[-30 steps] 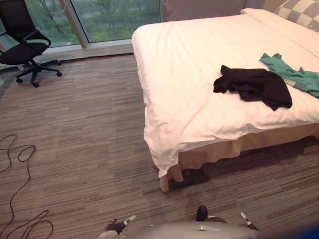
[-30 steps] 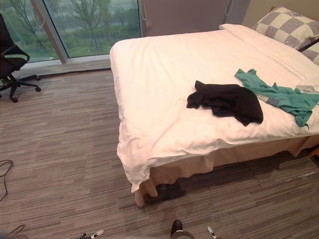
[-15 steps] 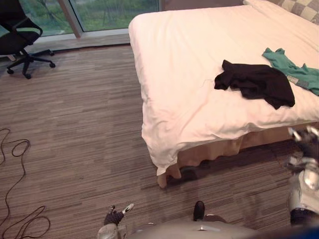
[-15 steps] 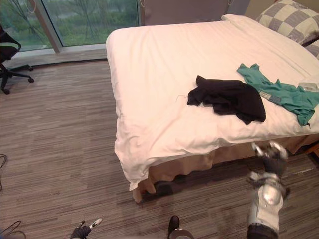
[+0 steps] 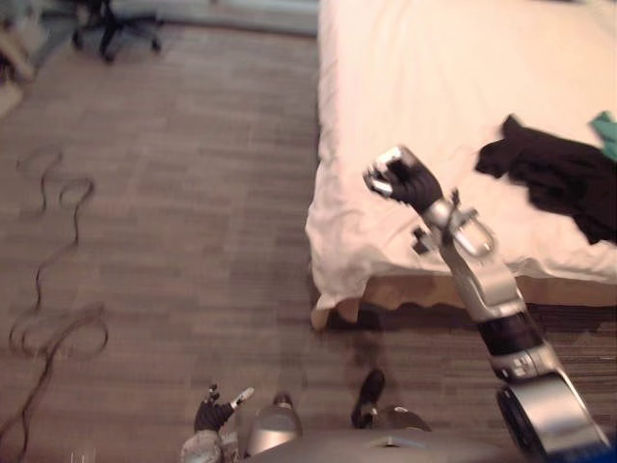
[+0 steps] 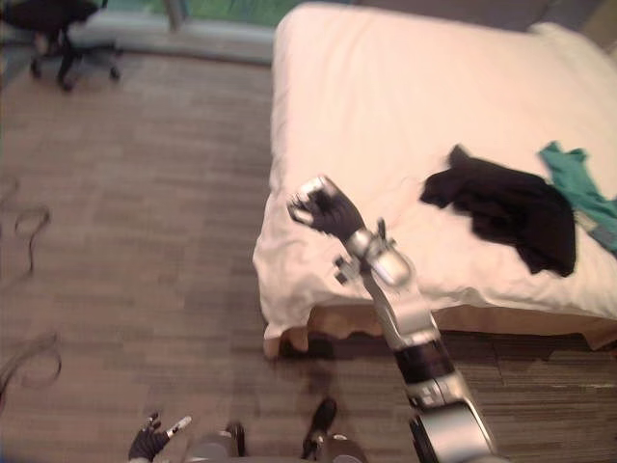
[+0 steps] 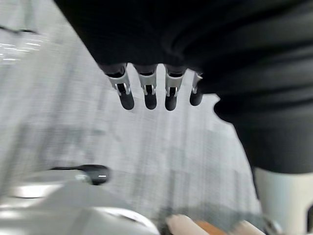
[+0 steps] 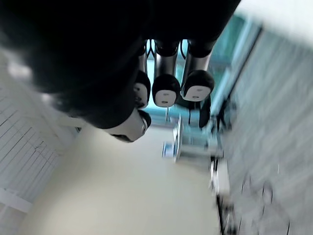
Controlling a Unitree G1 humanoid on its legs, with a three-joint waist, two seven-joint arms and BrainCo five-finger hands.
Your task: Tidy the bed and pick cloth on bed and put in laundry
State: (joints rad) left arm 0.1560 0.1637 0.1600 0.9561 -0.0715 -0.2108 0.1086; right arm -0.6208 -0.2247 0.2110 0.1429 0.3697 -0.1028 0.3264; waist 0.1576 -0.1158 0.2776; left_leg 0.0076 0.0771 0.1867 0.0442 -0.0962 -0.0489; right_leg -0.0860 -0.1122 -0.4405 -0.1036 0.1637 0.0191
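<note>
A crumpled black cloth [image 5: 564,178] lies on the white bed [image 6: 386,96] near its front edge. A teal cloth [image 6: 588,188] is spread just beyond it to the right. My right hand [image 6: 323,210] is raised over the bed's near left corner, well left of the black cloth. Its fingers [image 8: 166,90] are curled into a fist and hold nothing. My left hand [image 5: 212,417] hangs low over the carpet at the lower left, with its fingers [image 7: 146,93] straight and empty.
A black office chair [image 6: 58,24] stands at the far left by the window. Grey striped carpet [image 5: 193,241] stretches to the left of the bed and in front of it. The bedcover hangs down over the near corner [image 5: 333,289].
The camera has swung, shifting the whole picture. My right arm has risen from the lower right to the bed's near corner and its fingers have curled shut. Both cloths lie as before.
</note>
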